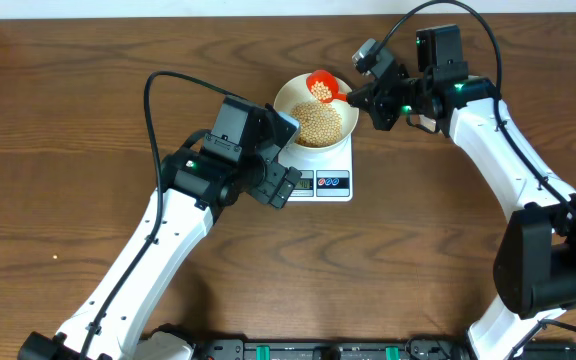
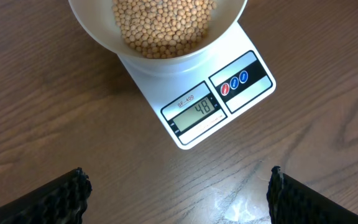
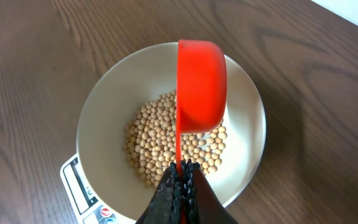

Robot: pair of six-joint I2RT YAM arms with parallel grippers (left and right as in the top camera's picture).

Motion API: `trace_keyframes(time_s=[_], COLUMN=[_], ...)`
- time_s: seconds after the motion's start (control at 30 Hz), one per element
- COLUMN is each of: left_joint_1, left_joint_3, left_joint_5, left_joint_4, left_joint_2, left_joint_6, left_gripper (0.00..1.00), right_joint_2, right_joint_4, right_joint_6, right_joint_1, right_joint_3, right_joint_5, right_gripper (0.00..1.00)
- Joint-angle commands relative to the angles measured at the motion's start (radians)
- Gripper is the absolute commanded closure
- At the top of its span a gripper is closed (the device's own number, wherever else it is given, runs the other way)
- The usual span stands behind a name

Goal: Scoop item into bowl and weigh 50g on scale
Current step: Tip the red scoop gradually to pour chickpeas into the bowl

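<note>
The cream-white bowl (image 1: 292, 98) stands on the white scale (image 1: 332, 170), holding a heap of tan beans (image 1: 320, 122). On the scale's display (image 2: 197, 109) the reading is 48. My right gripper (image 3: 181, 167) is shut on the thin handle of a red scoop (image 3: 199, 84), which hangs tilted on its side over the bowl (image 3: 104, 118); in the overhead view a few beans lie in the scoop (image 1: 321, 86). My left gripper (image 2: 178, 186) is open and empty above bare table, at the left side of the scale (image 2: 244, 93).
Dark wooden table (image 1: 68, 120) all around. My left arm (image 1: 158, 235) reaches in from the lower left, my right arm (image 1: 508, 150) from the right. Black rail (image 1: 318, 350) along the front edge.
</note>
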Motion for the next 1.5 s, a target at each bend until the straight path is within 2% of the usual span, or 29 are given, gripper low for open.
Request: trace_keyframes(time_s=[0.0, 0.37, 0.53, 0.63, 1.47], left_joint_1=[0.001, 0.001, 0.001, 0.001, 0.001], left_joint_3=[0.002, 0.002, 0.002, 0.002, 0.002], left_joint_5=[-0.010, -0.010, -0.010, -0.010, -0.010], left_joint_4=[-0.001, -0.001, -0.001, -0.001, -0.001], left_joint_2=[0.006, 0.006, 0.006, 0.006, 0.006], left_joint_6=[0.002, 0.002, 0.002, 0.002, 0.002], left_gripper=[0.07, 0.07, 0.07, 0.07, 0.07], right_joint_2=[-0.031, -0.031, -0.031, -0.031, -0.031], right_joint_4=[0.001, 0.001, 0.002, 0.002, 0.002], right_joint_6=[-0.019, -0.014, 0.055, 0.055, 0.072], right_joint_1=[0.003, 0.003, -0.001, -0.006, -0.006], right_joint_3=[0.024, 0.024, 0.024, 0.024, 0.024], right_joint_5=[-0.007, -0.009, -0.042, -0.089, -0.090], right_gripper=[0.99, 0.99, 0.99, 0.99, 0.99])
